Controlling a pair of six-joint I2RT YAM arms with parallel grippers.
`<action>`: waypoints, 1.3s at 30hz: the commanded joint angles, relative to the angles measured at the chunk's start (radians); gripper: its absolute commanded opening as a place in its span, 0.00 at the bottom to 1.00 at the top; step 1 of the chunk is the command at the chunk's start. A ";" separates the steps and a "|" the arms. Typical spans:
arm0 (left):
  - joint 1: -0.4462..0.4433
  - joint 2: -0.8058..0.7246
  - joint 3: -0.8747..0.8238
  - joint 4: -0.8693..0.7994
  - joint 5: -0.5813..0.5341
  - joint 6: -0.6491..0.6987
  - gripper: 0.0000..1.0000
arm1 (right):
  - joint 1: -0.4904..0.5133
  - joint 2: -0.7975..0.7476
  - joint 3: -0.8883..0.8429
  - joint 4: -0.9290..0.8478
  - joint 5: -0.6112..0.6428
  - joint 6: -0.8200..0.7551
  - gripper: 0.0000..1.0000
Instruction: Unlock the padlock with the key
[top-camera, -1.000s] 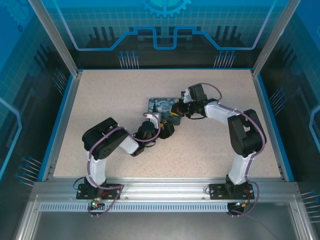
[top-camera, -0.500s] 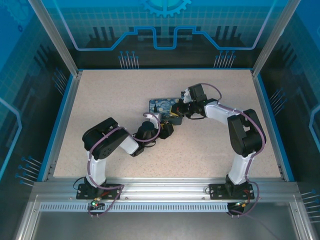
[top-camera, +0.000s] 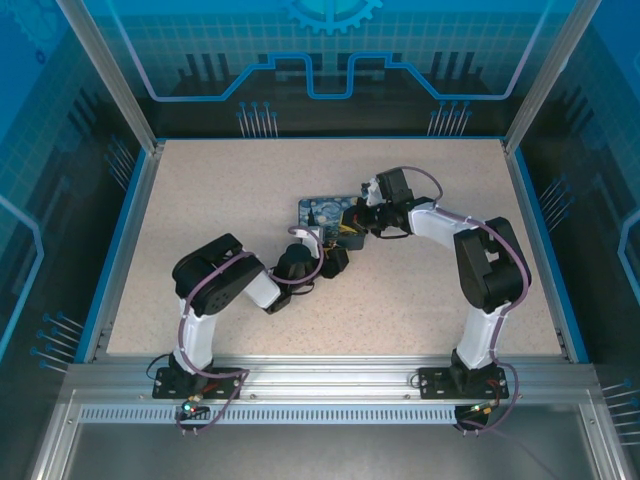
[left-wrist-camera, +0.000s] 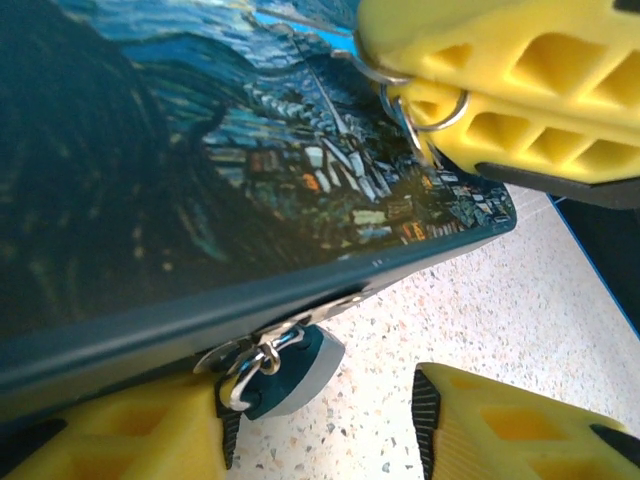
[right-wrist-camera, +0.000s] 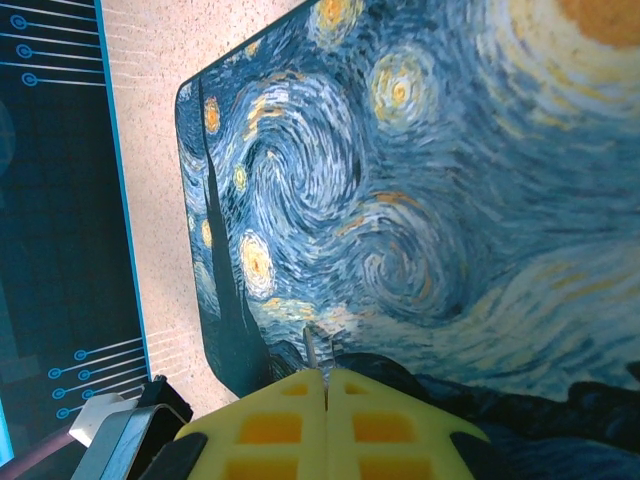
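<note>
The padlock (left-wrist-camera: 287, 362) hangs by its shackle from the hasp on the front edge of the box (left-wrist-camera: 200, 150), its body low over the table (top-camera: 200, 200), near the table's middle. The left gripper (left-wrist-camera: 318, 400) brackets it with jaws apart: 1 finger is right against it and the other is clear. So the claw is released, not pinching, and I judge it is lined up to steady the lock. Over the lid, the right gripper (right-wrist-camera: 327, 378) is clenched on the key (right-wrist-camera: 313, 350), whose tip pokes out ahead for insertion.
</note>
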 joint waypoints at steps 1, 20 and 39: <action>-0.010 0.017 0.029 0.020 0.012 -0.011 0.45 | 0.013 0.023 0.022 -0.010 -0.004 -0.004 0.00; -0.021 0.046 0.050 0.078 -0.026 -0.054 0.34 | 0.012 0.033 0.025 -0.002 -0.007 0.002 0.00; -0.013 -0.020 0.028 0.086 0.015 -0.157 0.03 | -0.001 0.038 0.030 -0.007 -0.012 -0.002 0.00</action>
